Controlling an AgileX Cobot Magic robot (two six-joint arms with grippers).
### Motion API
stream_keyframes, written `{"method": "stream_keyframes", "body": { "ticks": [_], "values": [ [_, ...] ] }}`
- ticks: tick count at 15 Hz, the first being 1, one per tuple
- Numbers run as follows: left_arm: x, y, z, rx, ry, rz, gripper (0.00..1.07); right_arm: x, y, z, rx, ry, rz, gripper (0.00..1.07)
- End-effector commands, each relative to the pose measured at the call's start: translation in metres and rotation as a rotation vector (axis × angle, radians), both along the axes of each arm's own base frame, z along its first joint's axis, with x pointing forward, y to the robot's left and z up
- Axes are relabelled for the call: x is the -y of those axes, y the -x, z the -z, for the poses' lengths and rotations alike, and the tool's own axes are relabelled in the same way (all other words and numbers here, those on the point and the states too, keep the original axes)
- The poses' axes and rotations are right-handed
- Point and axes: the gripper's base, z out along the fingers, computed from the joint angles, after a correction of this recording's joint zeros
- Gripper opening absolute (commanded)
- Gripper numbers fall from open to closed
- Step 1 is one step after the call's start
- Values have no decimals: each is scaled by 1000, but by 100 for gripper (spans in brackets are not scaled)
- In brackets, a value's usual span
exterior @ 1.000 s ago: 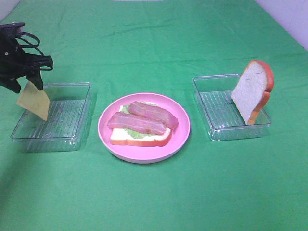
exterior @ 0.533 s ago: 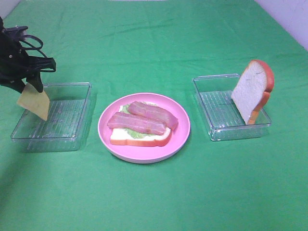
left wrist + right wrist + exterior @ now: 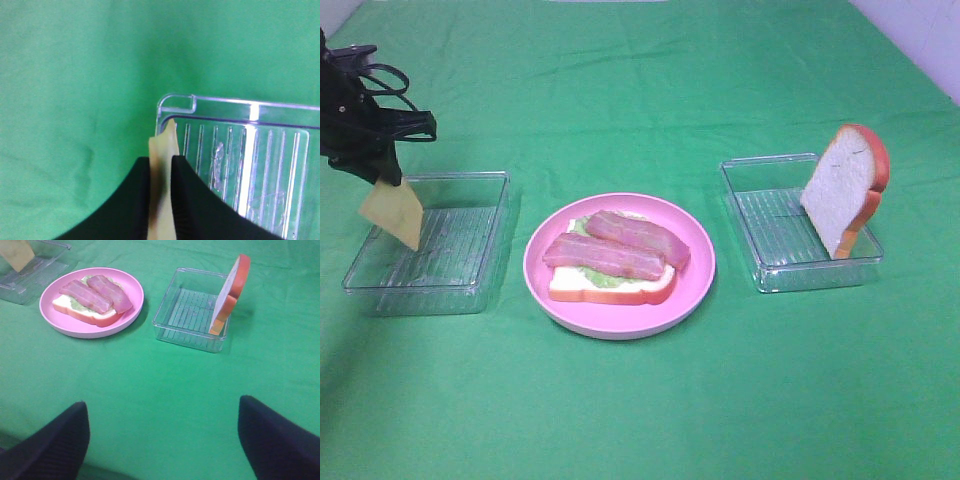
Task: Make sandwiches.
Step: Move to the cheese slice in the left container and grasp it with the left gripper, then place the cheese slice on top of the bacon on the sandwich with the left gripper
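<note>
My left gripper (image 3: pixel 161 170) is pinched shut on the yellow cheese slice (image 3: pixel 392 213), holding it over the left clear tray (image 3: pixel 470 285). My right gripper (image 3: pixel 162 440) is wide open with nothing in it. The bacon (image 3: pixel 620 248) and lettuce (image 3: pixel 595 276) lie on bread on the pink plate (image 3: pixel 695 280), in the middle of the green cloth (image 3: pixel 640 410). Another bread slice (image 3: pixel 842 190) stands in the right tray (image 3: pixel 770 275).

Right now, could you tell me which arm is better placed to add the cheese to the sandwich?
The left: the left gripper already pinches the cheese slice above its tray, while the right gripper is open and empty.
</note>
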Motion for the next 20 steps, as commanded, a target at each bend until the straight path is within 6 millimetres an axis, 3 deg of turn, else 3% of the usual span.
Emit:
{"method": "stream_keyframes", "body": {
  "ticks": [1,2,5,12,18,20],
  "values": [
    [0,0,1,-8,5,-1,4,1,2,1,27,-4,-3,75],
    [1,0,1,-8,6,-1,0,1,2,1,27,-4,-3,75],
    [2,0,-1,-9,29,-11,0,1,2,1,27,-4,-3,75],
    [10,6,-30,32,118,21,0,1,2,1,27,-4,-3,75],
    [37,8,-56,118,385,98,0,1,2,1,27,-4,-3,75],
    [57,7,-62,162,476,155,0,1,2,1,27,-4,-3,75]
  ]
}}
